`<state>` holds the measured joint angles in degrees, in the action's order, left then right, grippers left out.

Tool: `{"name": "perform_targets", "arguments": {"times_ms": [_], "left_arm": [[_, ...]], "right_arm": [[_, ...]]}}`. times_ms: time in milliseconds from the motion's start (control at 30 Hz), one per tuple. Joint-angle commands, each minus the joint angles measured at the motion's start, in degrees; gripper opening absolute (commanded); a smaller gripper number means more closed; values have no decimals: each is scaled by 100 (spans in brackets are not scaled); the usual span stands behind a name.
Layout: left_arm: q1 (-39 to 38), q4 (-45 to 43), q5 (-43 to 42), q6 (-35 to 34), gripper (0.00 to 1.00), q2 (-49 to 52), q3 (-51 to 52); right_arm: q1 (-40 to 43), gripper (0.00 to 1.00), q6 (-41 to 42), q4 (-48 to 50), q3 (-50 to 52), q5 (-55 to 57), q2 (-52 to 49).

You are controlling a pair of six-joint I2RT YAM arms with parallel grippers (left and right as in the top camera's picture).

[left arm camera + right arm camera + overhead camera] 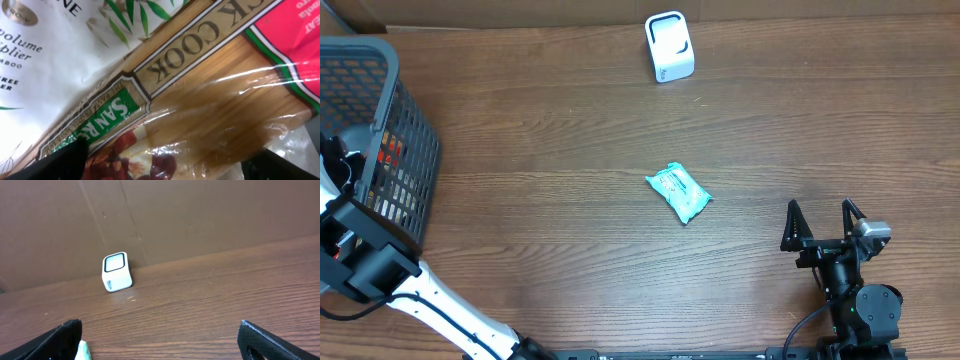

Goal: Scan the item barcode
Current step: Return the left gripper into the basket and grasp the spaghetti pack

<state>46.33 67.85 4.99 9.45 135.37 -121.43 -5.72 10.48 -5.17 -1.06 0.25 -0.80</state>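
The white barcode scanner (pixel 669 47) stands at the table's far edge, and the right wrist view shows the scanner (pixel 116 272) with its window facing me. A teal packet (pixel 678 193) lies mid-table. My left arm (pixel 360 255) reaches into the black mesh basket (pixel 405 130). There my left gripper (pixel 170 172) stands open, its fingers (pixel 62 160) spread close over a clear noodle pack (pixel 220 115) with a green and red label. My right gripper (pixel 820 222) rests open and empty near the front right. The teal packet (pixel 83 351) lies well to the left of its left finger (pixel 57 340).
A white bag printed with bamboo leaves (pixel 55 55) lies next to the noodle pack in the basket. A brown cardboard wall (pixel 200 215) backs the wooden table (pixel 560 150) behind the scanner.
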Motion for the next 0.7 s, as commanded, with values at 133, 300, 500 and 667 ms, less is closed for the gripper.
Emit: {"name": "perform_targets", "arguments": {"times_ms": [133,300,500,667], "left_arm": [[11,-142,9,129,89,721,33],[4,-151,35,127,71,863,33],[2,-164,33,127,22,850,15],[2,28,-59,125,4,837,-87]], "right_arm": [[-33,100,2,37,61,11,63],[-33,100,2,35,61,11,63],[-33,100,4,35,61,11,63],[-33,100,2,37,61,11,63]]}}
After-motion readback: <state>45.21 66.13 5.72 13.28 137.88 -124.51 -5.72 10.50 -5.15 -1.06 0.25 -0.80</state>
